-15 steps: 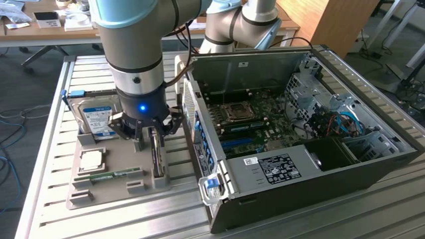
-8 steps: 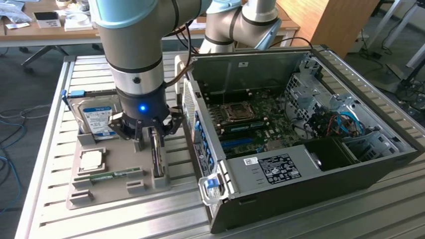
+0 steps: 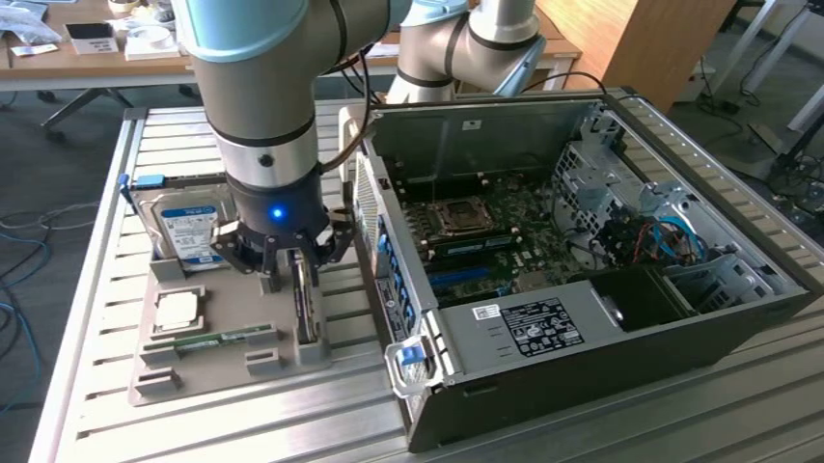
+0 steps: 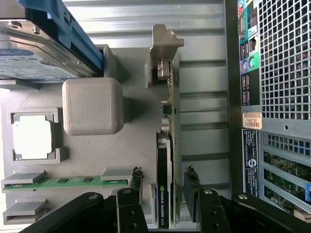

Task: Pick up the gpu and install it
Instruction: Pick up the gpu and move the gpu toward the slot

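Straddling the gpu [image 4: 165,204], the gripper [image 4: 163,179] stands with its jaws spread, its fingers [image 4: 135,182] one to each flat face of the card. A strip of grey shows between the card and the finger on the memory-stick side, so I judge that no pinch is made. The gpu lies directly below the tool, standing on edge in a slot of the grey holder [image 4: 136,145], along the holder's side nearest the computer case [image 3: 580,289]. Its long axis runs along that side of the holder, from between the fingers away to the tall post [image 4: 165,43] at the holder's far corner. The jaws' closing line crosses the card's thin dimension, which I judge correct for a grip. Further in on the holder lie the memory stick [image 4: 68,181] and the processor chip [image 4: 31,137]. The hard drive [image 4: 34,58] stands at the holder's far end. The case lies open just beside the holder, its board exposed.
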You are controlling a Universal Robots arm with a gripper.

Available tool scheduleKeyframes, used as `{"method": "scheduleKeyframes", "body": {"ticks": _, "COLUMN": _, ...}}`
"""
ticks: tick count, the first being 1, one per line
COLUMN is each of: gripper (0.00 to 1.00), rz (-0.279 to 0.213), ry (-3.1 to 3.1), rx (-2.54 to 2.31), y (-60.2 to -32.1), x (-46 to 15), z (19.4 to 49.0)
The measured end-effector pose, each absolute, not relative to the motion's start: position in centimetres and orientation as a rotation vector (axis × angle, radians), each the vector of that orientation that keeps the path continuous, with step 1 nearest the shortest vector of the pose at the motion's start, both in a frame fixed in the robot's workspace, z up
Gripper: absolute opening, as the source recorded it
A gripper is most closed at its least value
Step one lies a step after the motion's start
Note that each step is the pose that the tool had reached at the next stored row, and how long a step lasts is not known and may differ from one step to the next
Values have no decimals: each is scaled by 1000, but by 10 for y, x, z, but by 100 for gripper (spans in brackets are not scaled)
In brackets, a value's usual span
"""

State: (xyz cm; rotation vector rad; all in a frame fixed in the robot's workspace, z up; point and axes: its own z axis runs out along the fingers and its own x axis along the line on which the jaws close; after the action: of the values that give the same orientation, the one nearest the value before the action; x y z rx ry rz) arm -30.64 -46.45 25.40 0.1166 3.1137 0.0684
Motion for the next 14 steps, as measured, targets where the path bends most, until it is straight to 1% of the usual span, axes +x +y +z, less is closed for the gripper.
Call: {"method": "scheduleKeyframes", "body": {"ticks": 14, "gripper": 47, "rz": 68, "ry": 3114, "rx": 117, "y": -464, "x": -306, "z": 249}}
